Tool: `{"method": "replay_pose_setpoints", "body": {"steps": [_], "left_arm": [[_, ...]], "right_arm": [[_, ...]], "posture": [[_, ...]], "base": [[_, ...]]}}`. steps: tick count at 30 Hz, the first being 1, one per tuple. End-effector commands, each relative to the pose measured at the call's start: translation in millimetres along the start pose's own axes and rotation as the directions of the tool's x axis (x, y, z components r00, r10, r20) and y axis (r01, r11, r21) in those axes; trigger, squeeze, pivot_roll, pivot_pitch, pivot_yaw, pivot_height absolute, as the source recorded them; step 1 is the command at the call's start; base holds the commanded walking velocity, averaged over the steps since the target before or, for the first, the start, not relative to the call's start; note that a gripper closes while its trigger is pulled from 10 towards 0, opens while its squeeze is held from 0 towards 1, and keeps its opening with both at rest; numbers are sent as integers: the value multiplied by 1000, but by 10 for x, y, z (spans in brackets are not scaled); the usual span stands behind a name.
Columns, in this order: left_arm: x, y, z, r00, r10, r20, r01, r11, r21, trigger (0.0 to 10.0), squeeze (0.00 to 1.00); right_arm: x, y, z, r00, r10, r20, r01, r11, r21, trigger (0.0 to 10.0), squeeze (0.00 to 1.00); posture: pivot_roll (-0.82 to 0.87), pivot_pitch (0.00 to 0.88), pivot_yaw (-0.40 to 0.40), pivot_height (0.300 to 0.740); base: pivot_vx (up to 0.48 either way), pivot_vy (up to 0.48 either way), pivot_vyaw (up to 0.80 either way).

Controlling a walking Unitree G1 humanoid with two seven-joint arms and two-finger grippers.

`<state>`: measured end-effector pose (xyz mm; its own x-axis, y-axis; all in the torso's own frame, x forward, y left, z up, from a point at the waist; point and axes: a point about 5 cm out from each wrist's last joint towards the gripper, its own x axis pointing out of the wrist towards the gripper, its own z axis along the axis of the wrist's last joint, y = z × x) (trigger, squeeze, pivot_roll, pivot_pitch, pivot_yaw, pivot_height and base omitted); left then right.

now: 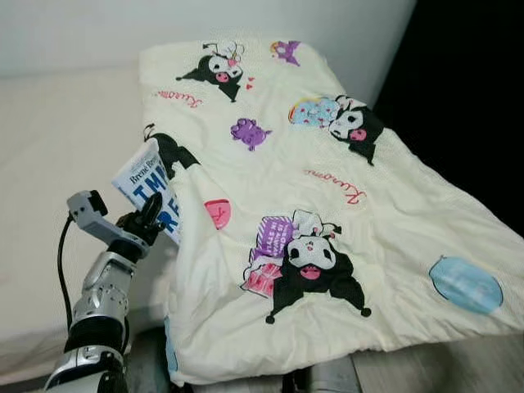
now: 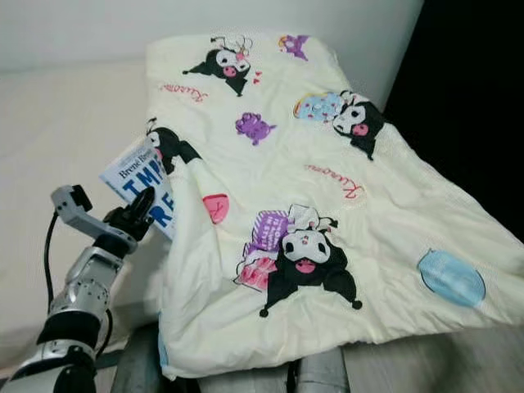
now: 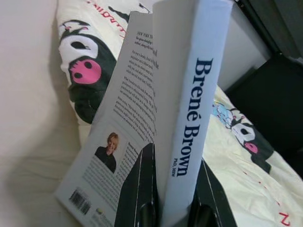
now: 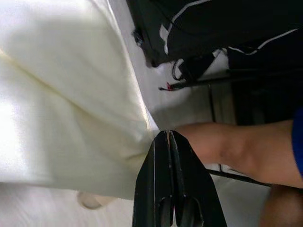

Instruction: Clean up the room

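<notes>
Hidden: the lower part of the book (image 1: pixel 150 186) lies behind the left gripper (image 1: pixel 150 214) and the edge of the blanket (image 1: pixel 344 237); part of the cover title is cut off.
Cut off: the left arm (image 1: pixel 97 307) runs out of the bottom of the head views; the blanket's near edge hangs over the side of the bed (image 1: pixel 57 164) and what lies beneath it is too dark to make out.
Hard to make out: the small print on the back cover in the left wrist view is unreadable; the spine reads "Brené Brown".
Left gripper: clamped on the book, one black finger (image 3: pixel 137 189) on the back cover, the other on the far side of the spine, gripping near the book's lower end.
Book: white and blue paperback, held tilted above the bed, just beside the blanket's left edge, touching or nearly touching the cloth; I cannot tell which.
Blanket: pale yellow with cartoon prints, spread on the right part of the bed, reaching from the wall (image 1: pixel 74 33) toward the near edge.
Right gripper (image 4: pixel 169 142): fingers closed on the edge of the pale blanket, holding its corner up.
Person: a bare leg (image 4: pixel 227 149) shows just beyond the right gripper's tips, with dark bags (image 4: pixel 208 28) on the floor further off.
Bed: bare cream sheet to the left of the book.
</notes>
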<state>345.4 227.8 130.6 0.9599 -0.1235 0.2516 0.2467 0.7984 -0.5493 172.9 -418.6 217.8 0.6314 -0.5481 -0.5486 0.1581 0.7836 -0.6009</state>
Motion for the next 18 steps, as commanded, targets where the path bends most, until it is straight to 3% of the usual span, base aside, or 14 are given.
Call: {"method": "replay_pose_setpoints", "body": {"steps": [1,2,3,8,9,11,13,15,16,17,18], "left_arm": [[18,7,92,1000,-24,19,23,998,54,10000,0],[17,11,96,1000,-23,17,22,998,64,10000,0],[16,19,96,1000,-22,10,21,996,84,10000,0],[-1,63,79,1000,7,-18,-4,990,142,10000,0],[-43,162,52,995,82,-64,-67,975,214,10000,0],[-69,217,40,989,124,-84,-99,963,252,10000,0],[-128,317,16,971,201,-127,-146,925,351,10000,0],[-128,317,16,971,201,-127,-146,925,351,10000,0],[-169,381,10,955,256,-152,-168,886,433,10000,0],[-232,484,21,924,342,-169,-210,827,522,10000,0],[-232,484,21,924,342,-169,-210,827,522,10000,0]], "right_arm": [[60,13,-104,998,-40,-47,39,999,-27,10000,78],[69,13,-104,998,-48,-45,47,998,-30,10000,78],[78,6,-105,997,-66,-44,64,997,-43,10000,192],[91,-19,-104,993,-104,-46,101,993,-68,10000,290],[87,-57,-126,989,-131,-62,125,988,-91,10000,349],[81,-78,-145,987,-145,-73,137,985,-105,10000,349],[67,-124,-184,982,-167,-92,155,980,-124,10000,404],[67,-124,-184,982,-167,-92,155,980,-124,10000,404],[62,-158,-218,977,-183,-108,167,976,-138,10000,459],[53,-198,-276,971,-199,-135,177,972,-156,10000,584],[53,-198,-276,971,-199,-135,177,972,-156,10000,584]], "posture": [[-217,136,-15,550],[-217,136,-15,550],[-212,135,-14,550],[-208,130,-16,550],[-206,130,-19,550],[-206,130,-19,550],[-207,130,-19,550],[-207,130,-19,550],[-207,129,-18,550],[-207,130,-16,550],[-207,130,-16,550]], "base": [[0,0,0],[0,0,0],[0,0,0],[0,0,0],[0,0,0],[0,0,0],[0,0,0],[0,0,0],[0,0,0],[0,0,0],[0,0,0]]}}
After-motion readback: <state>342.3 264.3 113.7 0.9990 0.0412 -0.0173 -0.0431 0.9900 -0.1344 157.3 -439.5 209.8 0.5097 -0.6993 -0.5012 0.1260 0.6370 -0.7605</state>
